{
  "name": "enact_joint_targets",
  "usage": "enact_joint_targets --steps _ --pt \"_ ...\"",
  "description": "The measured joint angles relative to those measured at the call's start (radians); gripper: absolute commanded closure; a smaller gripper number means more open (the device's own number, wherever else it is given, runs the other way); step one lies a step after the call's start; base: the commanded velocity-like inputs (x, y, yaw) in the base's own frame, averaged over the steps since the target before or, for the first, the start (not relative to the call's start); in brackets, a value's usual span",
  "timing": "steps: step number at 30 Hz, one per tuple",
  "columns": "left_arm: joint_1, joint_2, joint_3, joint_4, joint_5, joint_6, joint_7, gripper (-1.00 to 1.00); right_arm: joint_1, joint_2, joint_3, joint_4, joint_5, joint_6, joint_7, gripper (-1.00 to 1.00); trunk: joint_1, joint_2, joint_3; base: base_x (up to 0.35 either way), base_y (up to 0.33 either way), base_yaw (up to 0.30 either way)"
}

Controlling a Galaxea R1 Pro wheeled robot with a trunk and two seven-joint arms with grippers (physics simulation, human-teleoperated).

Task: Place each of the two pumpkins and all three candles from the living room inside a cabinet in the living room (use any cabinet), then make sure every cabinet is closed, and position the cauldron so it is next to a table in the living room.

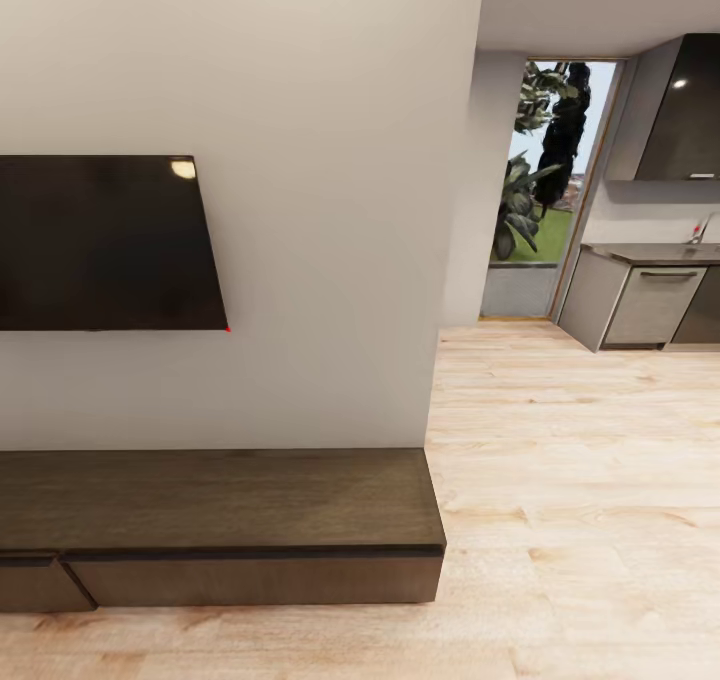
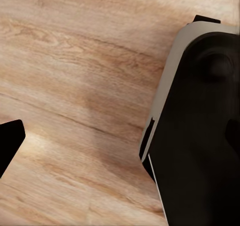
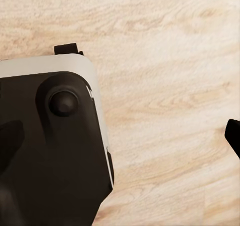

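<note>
**One cabinet ahead, no fingers readable**

You face one wall [image 1: 330,210], one plank floor [image 1: 580,480], one cabinet [image 1: 220,520] with two drawer fronts shut, one TV [image 1: 105,245]. Both wrist cameras look down at floor and robot base [image 2: 200,126]; finger spacing can't be told.

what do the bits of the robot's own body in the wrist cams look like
Left wrist view: a matte black fingertip at one edge, and a rounded robot body part, black with a pale grey rim. Right wrist view: a similar black, grey-rimmed part with a round black knob, plus a black fingertip. No cables or markings show.
</note>
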Motion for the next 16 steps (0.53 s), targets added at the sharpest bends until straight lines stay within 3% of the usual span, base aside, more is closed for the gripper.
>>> enact_joint_targets --steps 16 --pt "0.0 -0.003 0.003 -0.002 0.0 0.001 0.0 -1.0 0.0 0.002 0.0 0.0 -0.002 0.0 0.0 -1.0 0.0 0.0 0.0 0.0 0.0 0.0"
